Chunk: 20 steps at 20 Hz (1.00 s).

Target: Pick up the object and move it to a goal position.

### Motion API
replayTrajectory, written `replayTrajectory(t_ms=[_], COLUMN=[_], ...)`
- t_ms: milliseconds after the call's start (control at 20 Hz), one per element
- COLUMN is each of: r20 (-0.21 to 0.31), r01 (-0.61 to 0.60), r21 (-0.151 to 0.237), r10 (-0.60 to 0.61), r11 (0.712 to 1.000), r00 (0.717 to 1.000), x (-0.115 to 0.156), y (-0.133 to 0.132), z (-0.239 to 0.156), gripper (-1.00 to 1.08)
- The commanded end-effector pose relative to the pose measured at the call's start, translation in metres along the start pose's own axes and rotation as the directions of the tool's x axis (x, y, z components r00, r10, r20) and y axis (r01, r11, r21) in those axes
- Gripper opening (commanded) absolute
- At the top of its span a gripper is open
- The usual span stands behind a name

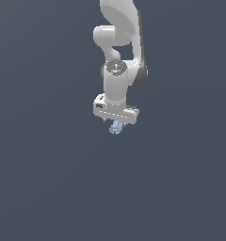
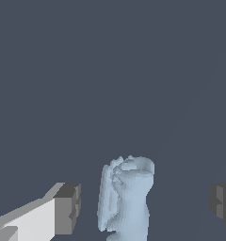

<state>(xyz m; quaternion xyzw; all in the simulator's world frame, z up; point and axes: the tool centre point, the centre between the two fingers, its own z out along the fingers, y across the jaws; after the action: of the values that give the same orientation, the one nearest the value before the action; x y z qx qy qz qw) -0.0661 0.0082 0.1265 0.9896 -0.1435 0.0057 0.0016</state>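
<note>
The object [image 2: 126,197] is judged to be light, since it is far smaller than the hand [image 1: 116,123], and probably stiff, though its lumpy, uneven surface may give the pads poor contact, so a slip or a twist on closing is to be reckoned with. A hold would best be taken across its narrower middle, where the two sides look most nearly parallel, with the fingers [image 2: 67,209] brought in evenly from either side. It is seen as a pale light-blue piece, irregular, slightly translucent in look, with a rounded, crumpled upper end and faint ridges down one side. In the wrist view it lies between the two fingertips, with clear gaps to both, so the hand is spread wide and nothing is gripped. In the exterior view the object [image 1: 116,126] is seen just below the hand, partly hidden by it. Whether it rests on the worktop [image 1: 49,188] cannot be told, as no shadow or edge is shown against the plain dark ground. No goal marker is visible in either view.
</note>
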Motion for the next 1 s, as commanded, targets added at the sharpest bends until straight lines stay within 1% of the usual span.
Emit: replayTrajectory(t_ms=[0,200,400,750,950], r20=[0.004,0.008,0.011,0.012,0.012], r01=[-0.039,-0.082,-0.108,-0.112,-0.113], r21=[0.001,0.001,0.0,0.0,0.0], r10=[0.039,0.082,0.108,0.112,0.113], r11=[0.999,0.997,0.994,0.994,0.994], r00=[0.999,0.997,0.994,0.994,0.994], x=[-0.015,-0.033,-0.043,-0.046,-0.047], y=[-0.002,-0.003,-0.003,-0.003,-0.003], z=[0.009,0.02,0.025,0.028,0.038], gripper=[1.0,1.0,1.0,1.0,1.0])
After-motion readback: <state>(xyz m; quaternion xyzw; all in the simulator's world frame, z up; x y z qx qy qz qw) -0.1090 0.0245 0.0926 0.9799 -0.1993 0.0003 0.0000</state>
